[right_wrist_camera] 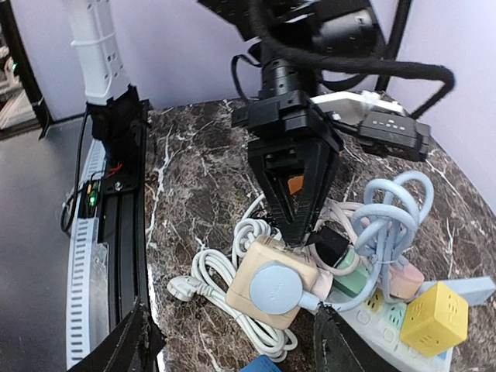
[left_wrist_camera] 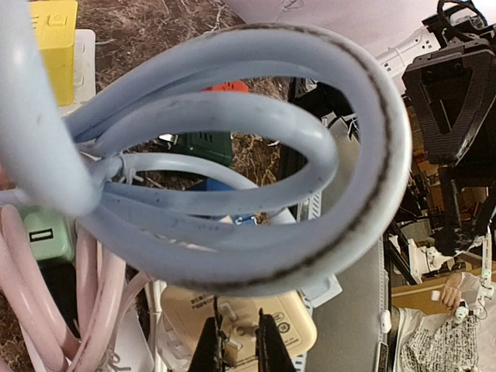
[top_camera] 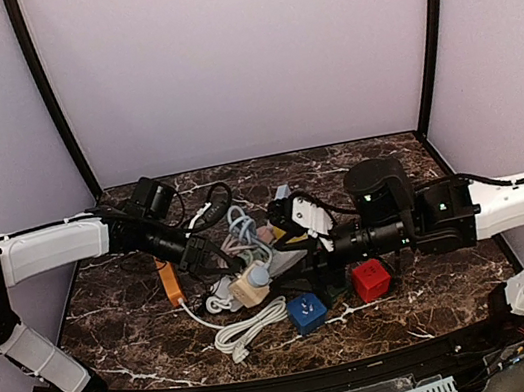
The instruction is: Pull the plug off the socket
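A beige cube socket (right_wrist_camera: 260,267) lies mid-table, with a round light-blue plug (right_wrist_camera: 273,288) seated in its near face. The plug's light-blue cable (right_wrist_camera: 384,221) loops up behind it and fills the left wrist view (left_wrist_camera: 364,194). My left gripper (left_wrist_camera: 238,349) comes down onto the cube's far top edge (left_wrist_camera: 298,325), jaws nearly together on a small metal part of it. It also shows in the top view (top_camera: 225,261). My right gripper (right_wrist_camera: 236,349) is open wide and empty, a finger either side of the cube, short of it. The cube also shows in the top view (top_camera: 248,290).
A white power strip (right_wrist_camera: 387,322) with a yellow cube (right_wrist_camera: 434,318) lies to the right. A white coiled cord (top_camera: 250,328), a blue cube (top_camera: 306,312) and a red cube (top_camera: 370,280) sit near the front. An orange item (top_camera: 170,281) lies left. Pink cords (left_wrist_camera: 93,287) tangle nearby.
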Controlling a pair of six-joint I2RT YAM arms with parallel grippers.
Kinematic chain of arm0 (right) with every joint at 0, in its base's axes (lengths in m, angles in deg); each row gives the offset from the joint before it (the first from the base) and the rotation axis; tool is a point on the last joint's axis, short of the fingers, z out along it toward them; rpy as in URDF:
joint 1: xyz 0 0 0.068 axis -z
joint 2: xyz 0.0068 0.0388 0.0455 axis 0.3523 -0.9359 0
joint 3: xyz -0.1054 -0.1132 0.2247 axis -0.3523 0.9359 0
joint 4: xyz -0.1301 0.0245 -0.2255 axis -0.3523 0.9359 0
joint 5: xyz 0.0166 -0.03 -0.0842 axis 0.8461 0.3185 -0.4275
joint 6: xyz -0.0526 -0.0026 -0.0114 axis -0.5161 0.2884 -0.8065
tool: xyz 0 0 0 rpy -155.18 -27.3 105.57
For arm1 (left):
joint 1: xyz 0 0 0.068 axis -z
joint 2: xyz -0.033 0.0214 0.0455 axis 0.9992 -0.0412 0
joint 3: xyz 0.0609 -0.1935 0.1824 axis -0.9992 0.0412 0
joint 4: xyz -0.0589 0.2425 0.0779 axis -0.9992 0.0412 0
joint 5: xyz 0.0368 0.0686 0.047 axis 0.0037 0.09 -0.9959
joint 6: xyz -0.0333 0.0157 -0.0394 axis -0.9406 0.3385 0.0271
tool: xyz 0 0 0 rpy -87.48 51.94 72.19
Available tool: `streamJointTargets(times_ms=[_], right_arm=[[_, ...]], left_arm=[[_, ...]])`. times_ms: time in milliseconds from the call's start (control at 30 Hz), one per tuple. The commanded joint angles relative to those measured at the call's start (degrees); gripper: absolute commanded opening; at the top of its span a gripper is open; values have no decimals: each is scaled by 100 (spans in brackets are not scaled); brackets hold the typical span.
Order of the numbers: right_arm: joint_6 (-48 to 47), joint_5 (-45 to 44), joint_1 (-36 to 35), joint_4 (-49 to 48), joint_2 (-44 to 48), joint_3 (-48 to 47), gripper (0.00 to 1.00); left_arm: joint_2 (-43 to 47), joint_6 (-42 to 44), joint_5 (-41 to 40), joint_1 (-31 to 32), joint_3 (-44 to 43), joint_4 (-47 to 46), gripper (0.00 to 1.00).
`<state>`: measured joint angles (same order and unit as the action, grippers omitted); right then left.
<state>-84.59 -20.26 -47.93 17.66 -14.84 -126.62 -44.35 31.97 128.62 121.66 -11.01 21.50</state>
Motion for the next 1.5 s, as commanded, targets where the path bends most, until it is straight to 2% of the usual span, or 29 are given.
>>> streamJointTargets(times_ms=[0,167,400,533,1100,1333,1467], right_arm=[[-1470,140,-248,-123,-293,-99,63],[-2070,-11,-379,264,-748,-519,61],[-2400,-207,-398,336,-1052,-734,57],[-2497,-241,-402,401,-1191,-776,47],[-2354,-261,-7,521,-1588,-1091,49],[-2303,41,10,692,-1674,-1101,50],[-2240,-131,9,745,-1771,-1128,49]], left_arm=[[401,607,1132,34,-67,-20,1],[443,630,1175,35,-57,42,1],[495,673,1209,34,-52,102,1],[508,680,1210,34,-55,106,1],[526,721,1283,34,-55,115,1],[534,725,1279,34,-48,115,1],[534,727,1275,34,-60,115,1]])
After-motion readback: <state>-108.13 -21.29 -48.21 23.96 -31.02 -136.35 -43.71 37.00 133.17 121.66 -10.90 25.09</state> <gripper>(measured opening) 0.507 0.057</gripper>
